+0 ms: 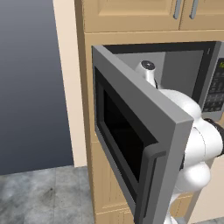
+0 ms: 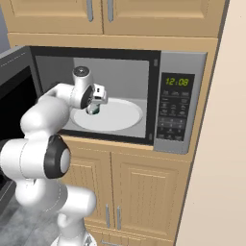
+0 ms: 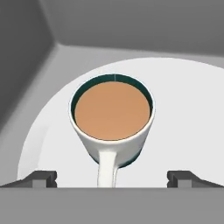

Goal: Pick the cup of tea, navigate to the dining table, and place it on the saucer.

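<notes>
Early stage: the cup (image 3: 112, 122) sits on the white plate (image 2: 125, 117) inside the open microwave (image 2: 180, 103), not yet picked. The gripper (image 3: 112, 178) reaches in just above it, jaws wide, fingertips (image 3: 41, 178) either side of the handle, apart from the cup. Grasp, lift out, drive to the table and placing on the saucer all seem left to do. Readable writing: microwave clock (image 2: 177, 82) shows 12:08; button labels too small to read.
</notes>
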Controlling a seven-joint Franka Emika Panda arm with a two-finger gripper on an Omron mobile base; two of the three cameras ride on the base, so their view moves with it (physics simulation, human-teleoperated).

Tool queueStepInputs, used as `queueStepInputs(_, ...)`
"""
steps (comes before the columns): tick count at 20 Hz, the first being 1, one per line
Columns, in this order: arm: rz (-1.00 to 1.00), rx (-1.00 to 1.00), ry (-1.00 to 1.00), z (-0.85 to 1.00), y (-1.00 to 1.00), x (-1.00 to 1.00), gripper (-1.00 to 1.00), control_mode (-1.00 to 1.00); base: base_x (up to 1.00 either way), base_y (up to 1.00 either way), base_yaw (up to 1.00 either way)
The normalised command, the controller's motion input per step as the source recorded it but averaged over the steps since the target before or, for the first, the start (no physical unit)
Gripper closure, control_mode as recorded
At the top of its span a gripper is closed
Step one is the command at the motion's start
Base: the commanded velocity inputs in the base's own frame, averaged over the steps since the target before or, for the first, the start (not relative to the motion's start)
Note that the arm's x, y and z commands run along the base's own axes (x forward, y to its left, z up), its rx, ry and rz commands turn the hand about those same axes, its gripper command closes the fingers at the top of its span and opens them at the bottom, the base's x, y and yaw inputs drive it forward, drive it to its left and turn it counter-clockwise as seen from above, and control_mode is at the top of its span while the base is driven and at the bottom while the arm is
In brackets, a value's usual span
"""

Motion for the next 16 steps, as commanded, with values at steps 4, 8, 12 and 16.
queueStepInputs(4, 0.00, 0.00, 0.06, -0.19, 0.08, 0.12, -1.00, -1.00, 0.00, 0.00, 0.00)
queueStepInputs(8, 0.00, 0.00, 0.05, -0.27, 0.10, 0.03, -1.00, -1.00, 0.00, 0.00, 0.00)
queueStepInputs(12, 0.00, 0.00, 0.03, -0.17, 0.04, 0.05, -1.00, -1.00, 0.00, 0.00, 0.00)
queueStepInputs(16, 0.00, 0.00, 0.03, -0.13, 0.00, 0.04, 1.00, -1.00, 0.00, 0.00, 0.00)
